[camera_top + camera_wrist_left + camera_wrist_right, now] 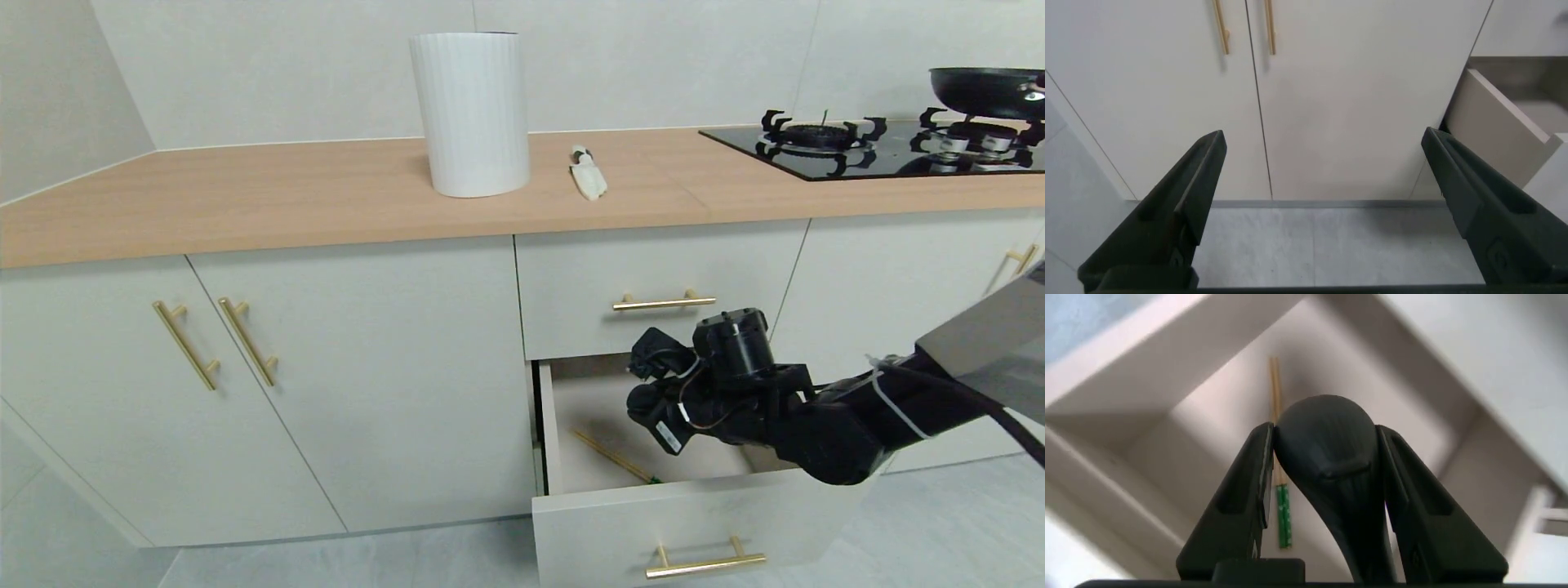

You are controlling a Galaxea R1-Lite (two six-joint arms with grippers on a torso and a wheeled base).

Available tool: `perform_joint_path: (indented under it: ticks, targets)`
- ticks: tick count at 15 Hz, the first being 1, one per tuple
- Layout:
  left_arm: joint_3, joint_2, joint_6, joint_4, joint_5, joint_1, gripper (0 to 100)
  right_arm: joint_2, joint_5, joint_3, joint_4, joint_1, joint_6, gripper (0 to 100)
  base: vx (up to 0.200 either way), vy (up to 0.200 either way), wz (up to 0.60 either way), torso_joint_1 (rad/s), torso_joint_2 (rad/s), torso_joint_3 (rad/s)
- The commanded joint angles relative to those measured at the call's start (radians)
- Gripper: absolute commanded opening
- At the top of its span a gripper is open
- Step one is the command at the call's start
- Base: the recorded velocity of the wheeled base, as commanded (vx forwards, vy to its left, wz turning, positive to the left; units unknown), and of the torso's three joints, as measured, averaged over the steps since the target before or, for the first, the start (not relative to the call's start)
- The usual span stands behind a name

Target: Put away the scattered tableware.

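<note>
The lower drawer (694, 510) stands pulled out under the counter. A pair of wooden chopsticks (612, 459) with green ends lies on its floor. My right gripper (653, 384) hangs over the drawer's inside, shut on a black spoon (1327, 449) whose rounded bowl sticks out between the fingers (1249, 482). Beyond the spoon, the chopsticks (1276, 400) lie clear of the drawer walls (1127, 359). A small white spoon-like piece (588, 173) rests on the wooden counter (245, 196). My left gripper (1323, 143) is open and holds nothing, low in front of the cabinet doors.
A tall white ribbed container (472, 113) stands on the counter beside the white piece. A black hob (882, 147) with a dark pan (984, 90) is at the far right. The shut upper drawer (661, 286) sits just above my right arm.
</note>
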State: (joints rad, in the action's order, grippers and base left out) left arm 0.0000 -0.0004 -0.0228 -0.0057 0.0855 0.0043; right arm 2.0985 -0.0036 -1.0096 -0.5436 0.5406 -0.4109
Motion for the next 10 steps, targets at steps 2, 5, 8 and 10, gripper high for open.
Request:
perform_joint_path:
  ticks: [2, 5, 8, 10]
  targets:
    - [0.0, 0.0, 0.0, 0.0, 0.0, 0.0, 100, 0.109, 0.001, -0.076, -0.001, 0.03, 0.046, 0, 0.0, 0.0, 0.0, 0.0, 0.0, 0.0]
    - [0.0, 0.0, 0.0, 0.0, 0.002, 0.0, 100, 0.176, -0.001, -0.119, 0.011, 0.012, 0.069, 0, 0.0, 0.0, 0.0, 0.0, 0.0, 0.0]
    - [0.0, 0.0, 0.0, 0.0, 0.0, 0.0, 100, 0.236, -0.01, -0.19, 0.033, 0.018, 0.126, 0, 0.0, 0.0, 0.0, 0.0, 0.0, 0.0]
    - [0.0, 0.0, 0.0, 0.0, 0.0, 0.0, 100, 0.275, -0.015, -0.228, 0.054, 0.024, 0.142, 0, 0.0, 0.0, 0.0, 0.0, 0.0, 0.0]
